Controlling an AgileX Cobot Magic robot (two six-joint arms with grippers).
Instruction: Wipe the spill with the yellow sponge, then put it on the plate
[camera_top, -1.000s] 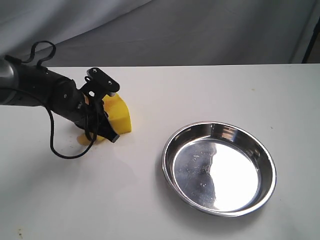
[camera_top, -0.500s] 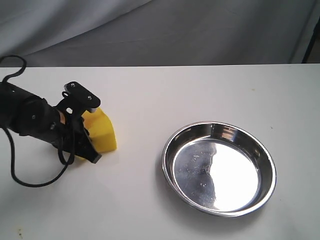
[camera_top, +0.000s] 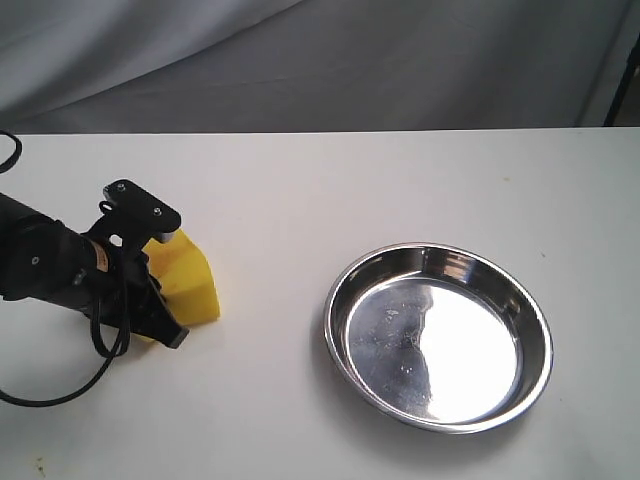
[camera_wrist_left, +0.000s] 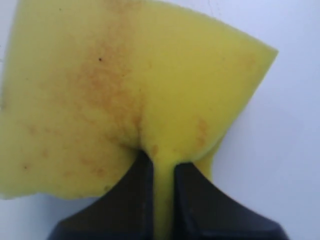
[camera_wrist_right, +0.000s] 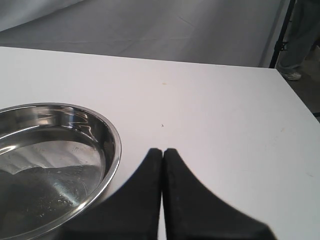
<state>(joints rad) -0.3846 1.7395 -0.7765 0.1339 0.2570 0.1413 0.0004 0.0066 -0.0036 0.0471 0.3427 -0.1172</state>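
My left gripper (camera_top: 160, 275) is shut on the yellow sponge (camera_top: 185, 285) and holds it down on the white table at the left. In the left wrist view the yellow sponge (camera_wrist_left: 125, 95) fills the picture, brown-stained on top and pinched thin between the black fingers (camera_wrist_left: 137, 200). No spill shows; the sponge and arm cover that patch of table. The steel plate (camera_top: 535, 320) sits to the right, with nothing in it. My right gripper (camera_wrist_right: 163, 152) is shut on nothing, just beside the plate (camera_wrist_right: 112, 135); it is out of the exterior view.
A grey cloth backdrop (camera_top: 350, 60) hangs behind the table's far edge. A black cable (camera_top: 60, 385) loops from the left arm onto the table. The table's right edge (camera_wrist_right: 295, 95) drops off beyond the right gripper.
The left gripper has dragged the sponge across the table toward the front left. The plate has stayed put.
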